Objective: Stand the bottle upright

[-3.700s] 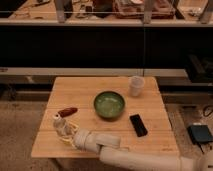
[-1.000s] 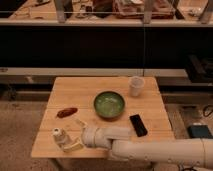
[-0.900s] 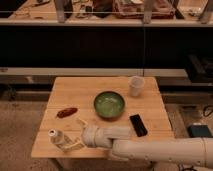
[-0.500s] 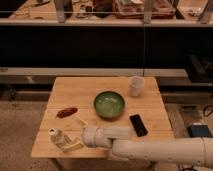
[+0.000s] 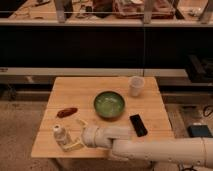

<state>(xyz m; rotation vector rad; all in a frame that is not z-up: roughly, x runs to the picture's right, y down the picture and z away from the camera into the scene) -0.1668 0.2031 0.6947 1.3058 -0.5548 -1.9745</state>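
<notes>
As the bottle (image 5: 60,135) stands upright, release seems the current step. My gripper (image 5: 74,135) sits just beside it, jaws spread; next, retreat without contact.

On the table (image 5: 75,90) we log: bottle (image 5: 60,134) upright, near left; gripper (image 5: 72,134) just right of it, fingers spread; oblong item (image 5: 67,112) behind the bottle; bowl (image 5: 109,104) centre; cup (image 5: 135,85) far right; phone (image 5: 138,125) near right of the bowl.

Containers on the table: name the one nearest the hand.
The bottle, small, pale and white-capped, upright beside the hand at the front of the table; the white cup and green bowl sit farther back.
</notes>
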